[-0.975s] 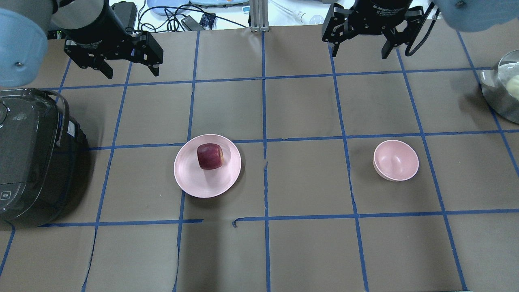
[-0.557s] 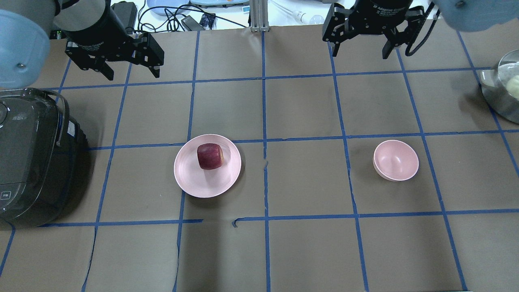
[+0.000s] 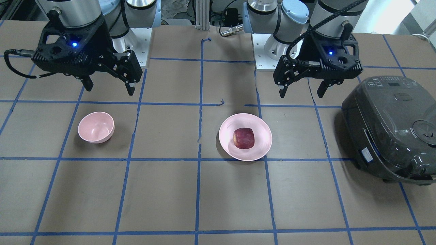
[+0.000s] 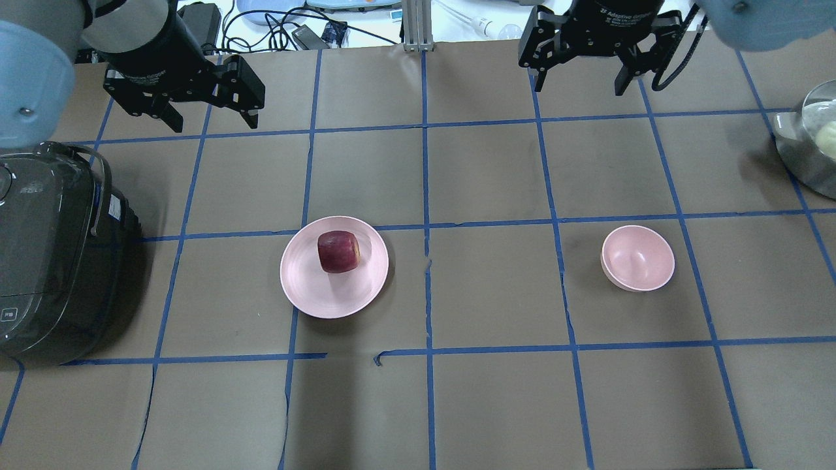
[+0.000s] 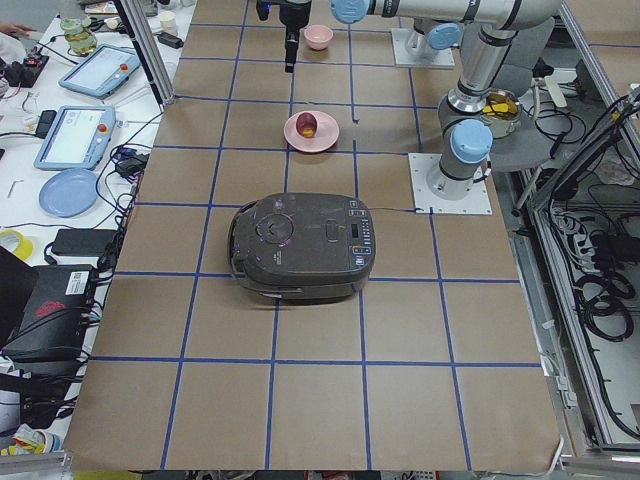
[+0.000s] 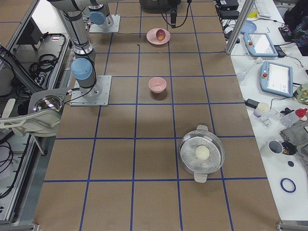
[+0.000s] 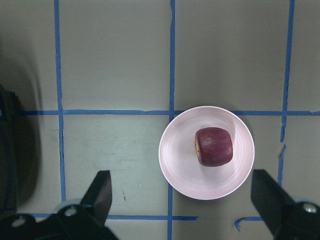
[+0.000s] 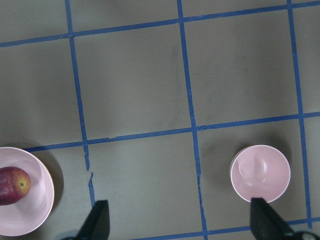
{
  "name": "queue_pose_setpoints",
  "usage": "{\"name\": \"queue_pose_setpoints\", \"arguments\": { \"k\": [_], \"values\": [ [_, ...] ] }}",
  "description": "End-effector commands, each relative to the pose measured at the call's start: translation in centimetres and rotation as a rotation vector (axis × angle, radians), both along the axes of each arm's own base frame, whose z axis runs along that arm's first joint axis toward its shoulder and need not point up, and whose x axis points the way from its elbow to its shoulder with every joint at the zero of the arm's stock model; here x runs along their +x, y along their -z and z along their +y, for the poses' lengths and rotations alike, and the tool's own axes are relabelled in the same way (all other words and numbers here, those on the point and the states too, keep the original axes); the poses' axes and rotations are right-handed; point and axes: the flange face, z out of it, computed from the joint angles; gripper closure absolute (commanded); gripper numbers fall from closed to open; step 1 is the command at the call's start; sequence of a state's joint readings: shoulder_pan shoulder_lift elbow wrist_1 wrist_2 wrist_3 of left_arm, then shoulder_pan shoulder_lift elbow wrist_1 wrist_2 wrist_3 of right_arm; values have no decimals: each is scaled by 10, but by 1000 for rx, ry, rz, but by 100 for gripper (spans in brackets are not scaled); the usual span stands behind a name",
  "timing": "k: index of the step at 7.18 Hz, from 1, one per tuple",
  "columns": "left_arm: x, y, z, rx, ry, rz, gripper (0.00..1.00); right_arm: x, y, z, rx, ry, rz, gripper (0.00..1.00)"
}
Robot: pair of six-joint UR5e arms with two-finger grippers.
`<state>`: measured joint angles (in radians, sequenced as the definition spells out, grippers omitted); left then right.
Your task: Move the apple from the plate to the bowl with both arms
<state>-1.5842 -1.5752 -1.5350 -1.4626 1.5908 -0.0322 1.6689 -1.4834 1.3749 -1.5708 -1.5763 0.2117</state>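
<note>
The dark red apple (image 4: pixel 338 251) lies on the wide pink plate (image 4: pixel 326 294), left of the table's middle. The small deep pink bowl (image 4: pixel 638 258) stands empty to the right. My left gripper (image 4: pixel 213 123) is open and empty, high above the table, beyond and left of the plate. Its wrist view shows the apple (image 7: pixel 214 146) on the plate (image 7: pixel 185 175) between the open fingers (image 7: pixel 100 190). My right gripper (image 4: pixel 578 87) is open and empty, high beyond the bowl. Its wrist view shows the bowl (image 8: pixel 260 173) and the apple (image 8: pixel 12 185).
A dark rice cooker (image 4: pixel 52 254) stands at the left edge, close to the plate. A steel pot (image 4: pixel 806 150) with a pale round item stands at the right edge. Cables and devices lie past the table's far edge.
My left arm has shifted slightly. The right arm, apple, plate and bowl have not moved.
</note>
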Motion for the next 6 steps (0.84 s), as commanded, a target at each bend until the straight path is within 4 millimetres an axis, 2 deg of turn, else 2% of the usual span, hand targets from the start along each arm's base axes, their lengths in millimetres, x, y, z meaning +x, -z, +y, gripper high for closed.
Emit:
{"name": "queue_pose_setpoints", "arguments": {
  "k": [1,6],
  "values": [
    [0,0,1,1,0,0,0,0,1,0,3,0,-2,0],
    [0,-1,1,-2,2,-2,0,-3,4,1,18,0,3,0]
  ]
}}
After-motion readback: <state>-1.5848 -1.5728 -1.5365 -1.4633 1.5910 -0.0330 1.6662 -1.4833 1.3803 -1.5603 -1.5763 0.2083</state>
